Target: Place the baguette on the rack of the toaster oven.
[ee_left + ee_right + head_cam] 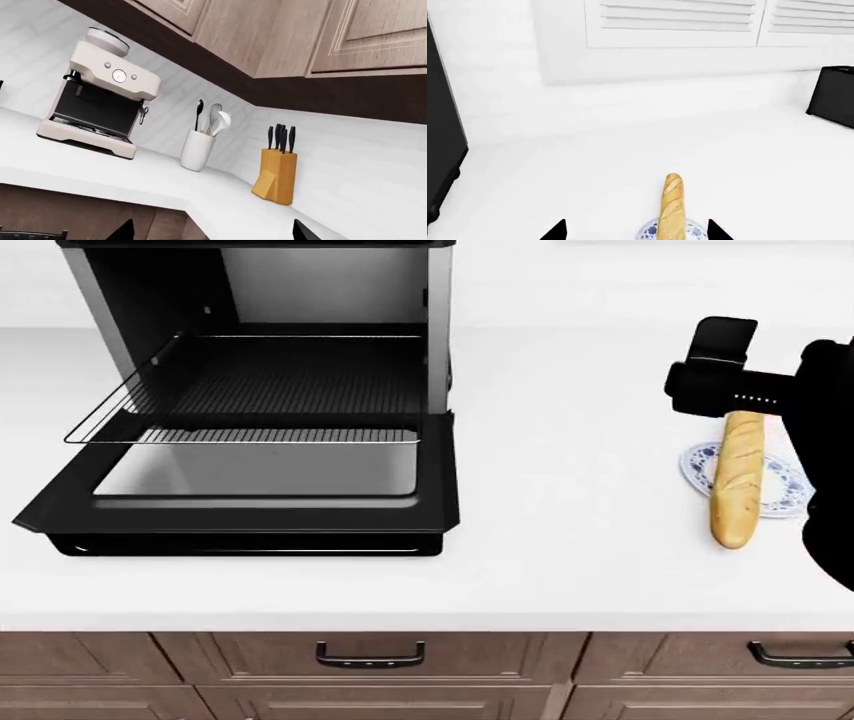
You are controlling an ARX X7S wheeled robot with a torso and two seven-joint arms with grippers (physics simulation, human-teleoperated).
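The right end effector [635,231] hovers released over the baguette [737,478] on its plate [697,468], so grasping is in hand; next, lower and clench.

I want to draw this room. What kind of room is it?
A kitchen, most likely. A toaster oven stands open on a white counter above drawers, a baguette lies on a plate, and a coffee machine sits near a knife block.
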